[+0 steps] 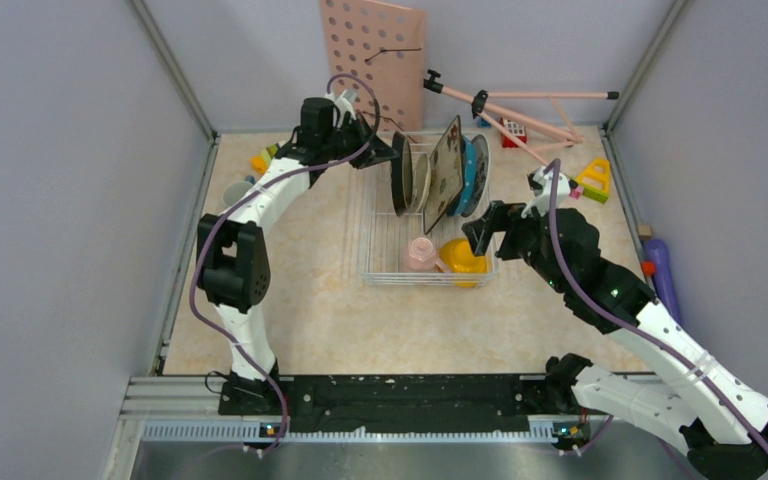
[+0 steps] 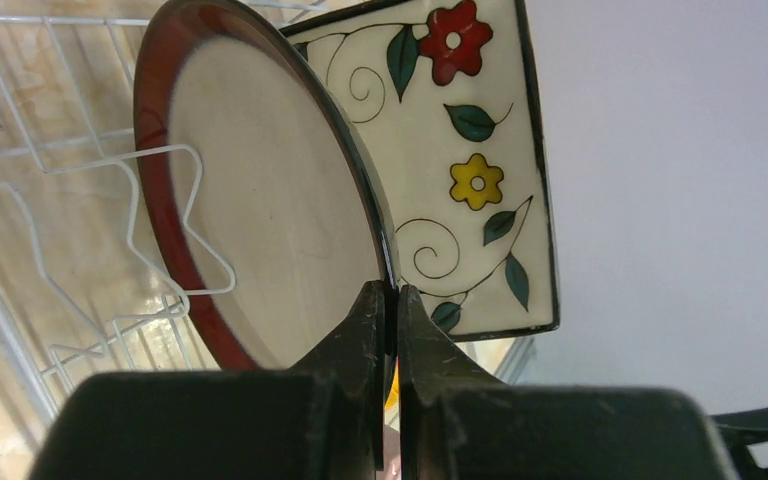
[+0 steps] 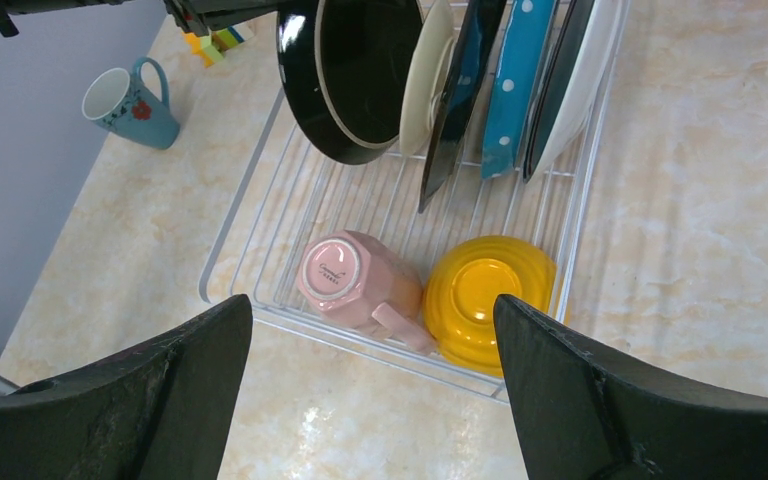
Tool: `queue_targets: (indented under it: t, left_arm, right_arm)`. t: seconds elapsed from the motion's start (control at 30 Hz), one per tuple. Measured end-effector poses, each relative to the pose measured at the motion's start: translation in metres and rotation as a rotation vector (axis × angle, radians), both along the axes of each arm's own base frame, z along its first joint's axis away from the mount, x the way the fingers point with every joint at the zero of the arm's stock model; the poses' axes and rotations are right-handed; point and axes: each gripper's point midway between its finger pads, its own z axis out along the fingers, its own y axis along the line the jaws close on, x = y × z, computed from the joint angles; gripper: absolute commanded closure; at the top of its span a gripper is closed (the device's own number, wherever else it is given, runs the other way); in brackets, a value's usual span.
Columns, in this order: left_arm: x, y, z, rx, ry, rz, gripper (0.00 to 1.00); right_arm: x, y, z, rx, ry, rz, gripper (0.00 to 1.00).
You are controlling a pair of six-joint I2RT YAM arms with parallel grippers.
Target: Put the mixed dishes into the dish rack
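right gripper: fingers spread wide and holding nothing, parked by the dish rack's near right corner, likely keeping out of your way.
pink mug, yellow bowl: side by side in the rack's near end, bases up, which leaves the dividers free.
square flowered plate, teal dotted plate, white patterned plate: on edge between the dividers at the far end.
teal mug: upright on the table left of the rack, not yet loaded.
left gripper: clenched on the rim of the brown-rimmed cream plate, holding it upright for the leftmost slot. Can't tell if it's seated, so check before you release.
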Motion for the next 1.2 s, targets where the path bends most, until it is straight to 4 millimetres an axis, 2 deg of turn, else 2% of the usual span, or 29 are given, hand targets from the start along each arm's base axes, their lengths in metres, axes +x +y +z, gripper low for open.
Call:
queue_targets:
  t: [0.03, 0.13, 0.23, 0.3, 0.43, 0.57, 0.67, 0.77, 0.83, 0.93, 1.0, 1.07, 1.1, 1.2]
  left_arm:
    - [-0.001, -0.005, 0.000, 0.024, -0.008, -0.005, 0.91]
    - [-0.004, -0.015, -0.006, 0.100, -0.023, -0.014, 0.47]
    - [-0.002, -0.018, -0.007, 0.158, -0.040, -0.018, 0.12]
    - [0.000, -0.015, -0.004, 0.183, -0.056, -0.011, 0.02]
    - [0.002, -0.008, -0.001, 0.224, -0.074, 0.008, 0.01]
    - [-0.004, 0.001, 0.001, 0.274, -0.075, 0.024, 0.01]
    - [-0.014, 0.014, 0.017, 0.315, -0.109, 0.054, 0.02]
    - [-0.030, 0.036, 0.037, 0.370, -0.157, 0.116, 0.02]
    - [-0.040, 0.060, 0.052, 0.420, -0.199, 0.191, 0.02]
    - [-0.052, 0.117, 0.069, 0.543, -0.228, 0.386, 0.02]
    - [-0.056, 0.150, 0.073, 0.606, -0.218, 0.496, 0.02]
    - [-0.058, 0.189, 0.068, 0.668, -0.182, 0.615, 0.04]
    - [-0.059, 0.213, 0.058, 0.709, -0.145, 0.678, 0.06]
    - [-0.064, 0.258, 0.027, 0.810, -0.027, 0.788, 0.13]
  right_arm:
    - [0.000, 0.000, 0.000, 0.000, 0.000, 0.000, 0.11]
    - [0.000, 0.000, 0.000, 0.000, 0.000, 0.000, 0.11]
    - [0.000, 0.000, 0.000, 0.000, 0.001, 0.001, 0.11]
    - [0.000, 0.000, 0.000, -0.001, 0.001, 0.000, 0.11]
    - [0.000, 0.000, 0.000, 0.001, -0.001, 0.000, 0.11]
    - [-0.001, -0.001, 0.000, 0.001, -0.001, 0.000, 0.11]
    - [-0.001, -0.001, 0.001, 0.001, -0.002, 0.000, 0.11]
    - [-0.002, -0.002, 0.003, 0.005, -0.007, -0.001, 0.11]
    - [-0.004, -0.004, 0.005, 0.010, -0.013, -0.001, 0.11]
    - [-0.007, -0.007, 0.010, 0.023, -0.028, -0.002, 0.11]
    - [-0.008, -0.008, 0.013, 0.029, -0.035, -0.003, 0.11]
    - [-0.008, -0.008, 0.013, 0.030, -0.036, -0.002, 0.11]
    - [-0.008, -0.008, 0.013, 0.030, -0.036, -0.002, 0.11]
    - [-0.008, -0.007, 0.013, 0.030, -0.034, 0.001, 0.11]
